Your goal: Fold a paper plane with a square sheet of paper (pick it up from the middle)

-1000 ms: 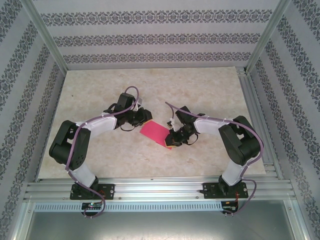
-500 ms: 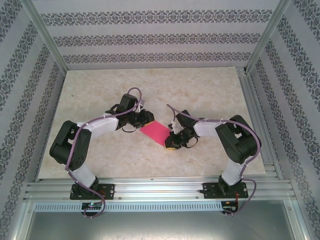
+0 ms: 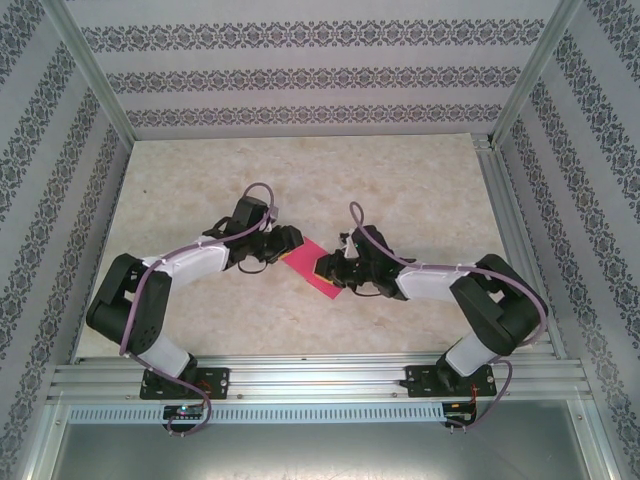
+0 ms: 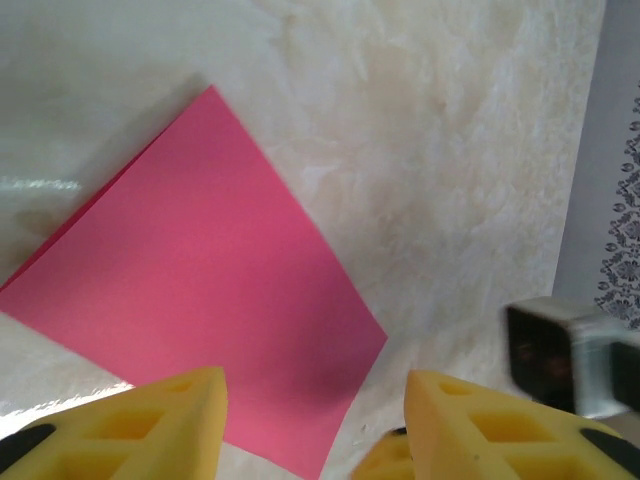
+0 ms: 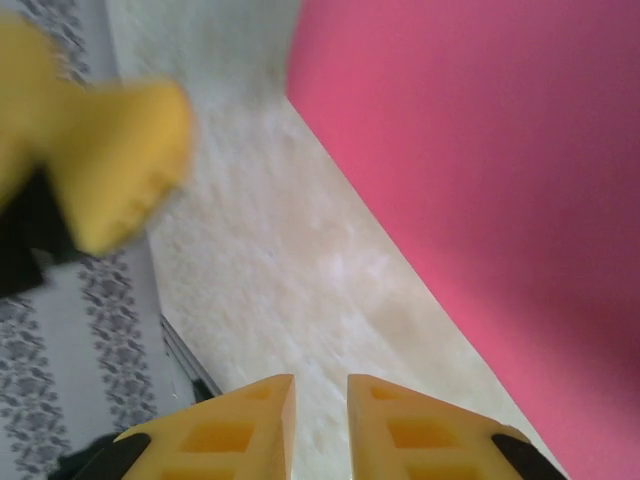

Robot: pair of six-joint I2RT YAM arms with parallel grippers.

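A marbled beige table [image 3: 400, 180] spreads beneath and all round the left gripper [image 3: 292, 244] and the right gripper [image 3: 327, 268], its surface glossy. Far beyond both grippers stands a back wall [image 3: 320, 70] papered in grey ornamental stripes. Matching side walls [image 3: 40, 150] rise well out to the left of the left gripper and to the right of the right one. Slanting aluminium posts [image 3: 90, 70] mark the far corners, and ribbed aluminium rails [image 3: 320, 380] run crosswise well to the near side of the grippers, at the table's near edge.
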